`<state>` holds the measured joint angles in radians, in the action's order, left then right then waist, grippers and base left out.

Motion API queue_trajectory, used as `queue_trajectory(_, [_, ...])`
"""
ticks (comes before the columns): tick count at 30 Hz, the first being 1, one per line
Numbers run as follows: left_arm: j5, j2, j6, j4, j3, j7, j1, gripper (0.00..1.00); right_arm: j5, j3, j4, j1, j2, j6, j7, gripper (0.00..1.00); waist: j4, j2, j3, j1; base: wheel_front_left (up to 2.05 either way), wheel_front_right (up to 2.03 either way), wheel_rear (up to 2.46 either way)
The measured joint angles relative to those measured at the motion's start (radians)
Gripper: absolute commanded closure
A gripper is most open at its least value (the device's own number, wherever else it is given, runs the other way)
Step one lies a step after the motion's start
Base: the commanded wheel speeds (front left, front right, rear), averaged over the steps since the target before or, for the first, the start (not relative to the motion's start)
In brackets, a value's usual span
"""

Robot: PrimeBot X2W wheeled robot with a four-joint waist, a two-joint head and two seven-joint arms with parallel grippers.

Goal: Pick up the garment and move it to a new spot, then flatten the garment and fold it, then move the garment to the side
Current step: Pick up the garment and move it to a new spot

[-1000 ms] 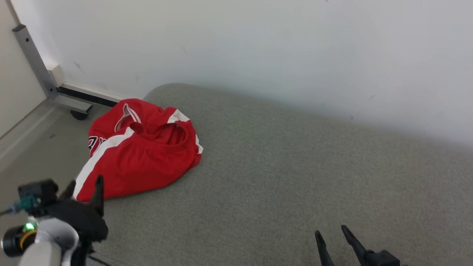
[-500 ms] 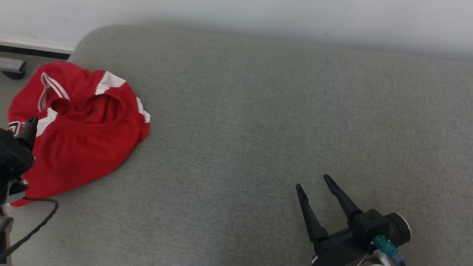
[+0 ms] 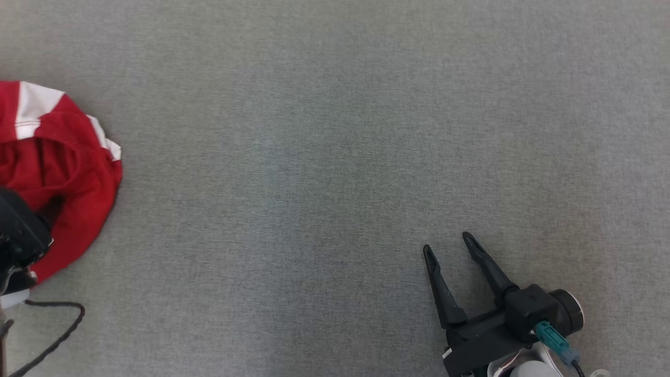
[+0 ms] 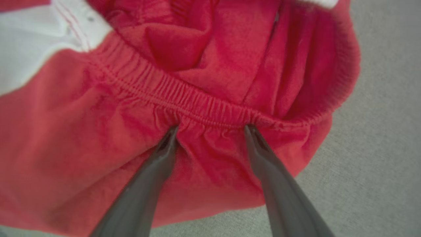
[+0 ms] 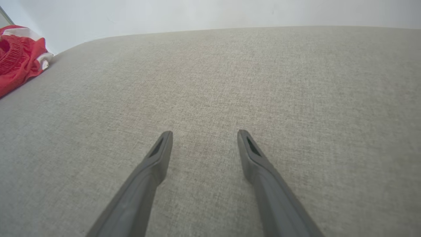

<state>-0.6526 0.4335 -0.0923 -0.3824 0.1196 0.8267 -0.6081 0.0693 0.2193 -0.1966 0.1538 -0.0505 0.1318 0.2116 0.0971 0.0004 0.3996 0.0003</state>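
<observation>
The red garment (image 3: 68,173) is lying bunched at the left edge of the grey fabric surface (image 3: 335,157), and the left tool (image 4: 212,128) is sitting wide with its tips at the elastic waistband (image 4: 197,105). It's best closing on that gathered band, not loose cloth, before lifting. The right tool (image 3: 446,245) is hovering wide over bare surface, well apart, and no lettering is showing legibly.

Black right hand (image 3: 447,244); seemingly teal plug (image 3: 549,335)

Garment (image 4: 82,158) soft red knit cloth; cushion (image 3: 335,157) matt grey weave.
</observation>
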Motion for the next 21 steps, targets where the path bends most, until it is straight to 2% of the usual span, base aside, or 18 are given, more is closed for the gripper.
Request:
queue_trajectory(1, [0.009,0.006,-0.009,0.008,-0.006,0.007,0.007,0.0,0.001,0.002,-0.004,0.004,0.0,0.0,0.001,0.0,-0.006,0.0,0.004,0.0,0.0,0.0,0.0])
queue_trajectory(2, [0.022,0.012,-0.016,0.016,-0.013,0.013,0.015,0.05,0.003,0.005,-0.008,0.007,0.0,0.0,0.003,0.0,-0.011,0.0,0.007,-0.0001,0.0,0.0,0.0])
queue_trajectory(3, [0.035,0.017,-0.023,0.023,-0.018,0.017,0.023,0.4,0.007,0.009,-0.012,0.011,0.0,0.0,0.006,0.0,-0.015,0.0,0.009,-0.0001,0.0,0.0,0.0])
queue_trajectory(4, [0.043,0.023,-0.026,0.03,-0.023,0.017,0.032,0.63,0.01,0.012,-0.015,0.012,0.001,0.0,0.008,0.0,-0.019,-0.0001,0.008,-0.0001,0.0,0.0,0.0])
queue_trajectory(5, [0.052,0.028,-0.031,0.036,-0.028,0.019,0.041,1.0,0.013,0.015,-0.019,0.012,0.0,0.0,0.009,0.0,-0.021,-0.0001,0.006,-0.0001,0.0,0.0,0.0])
queue_trajectory(12, [0.061,0.05,-0.029,0.063,-0.032,0.01,0.071,1.0,0.043,0.017,-0.042,0.012,0.0,0.0,0.018,0.0,-0.026,-0.0002,-0.024,-0.0003,0.0,0.0,0.0])
queue_trajectory(21, [0.065,0.075,0.02,0.146,-0.058,-0.005,0.024,1.0,0.105,0.021,-0.094,-0.008,0.001,0.0,0.036,0.0,-0.019,-0.0003,-0.128,-0.0003,0.0,0.0,0.0])
